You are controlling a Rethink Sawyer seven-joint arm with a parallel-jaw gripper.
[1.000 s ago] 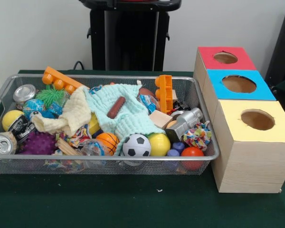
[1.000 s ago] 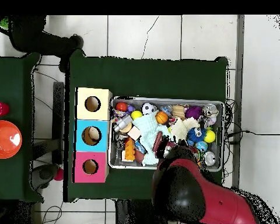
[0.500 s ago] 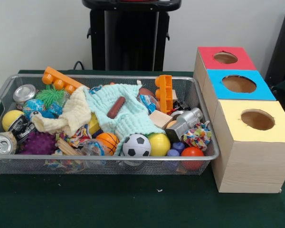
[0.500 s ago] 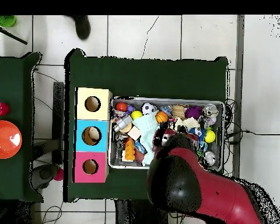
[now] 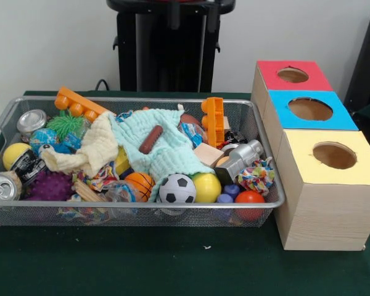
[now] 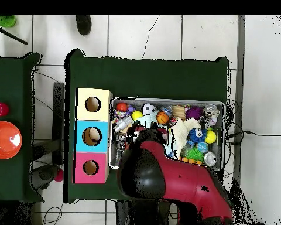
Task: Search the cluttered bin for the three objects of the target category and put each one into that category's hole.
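From across the table, the cluttered bin (image 5: 1,121) fills the left and centre of the frame, a wide shallow basket of silver wire mesh heaped so full that things lie on top of one another, which I take to be the point: the wanted pieces have to be dug for. Toward the lower left of the heap, just beside an orange ball (image 5: 139,182) and under the edge of a pale-yellow cloth (image 5: 92,148), a scrap of patterned fabric (image 5: 101,180) peeks out, mostly buried. A mint-green cloth (image 5: 163,148) is draped over the middle of the pile and may well be hiding more. Further right, in the bin's lower right corner beside a red ball (image 5: 250,198), sits the clearest of the three objects: a scrunched multicolour fabric piece (image 5: 255,176), bright with pink, yellow, green and blue, lying on top and free to be picked. I cannot make out a third. At the right of the frame stand three wooden boxes in a row, each with a hole in its top; that of the lowest one, yellow-topped, is a round dark opening, lying near that fabric piece. At the top edge only two dark tips of the gripper (image 5: 192,17) show; seen from above, the red arm (image 6: 166,181) covers the bin's middle, so I cannot tell how the gripper stands.
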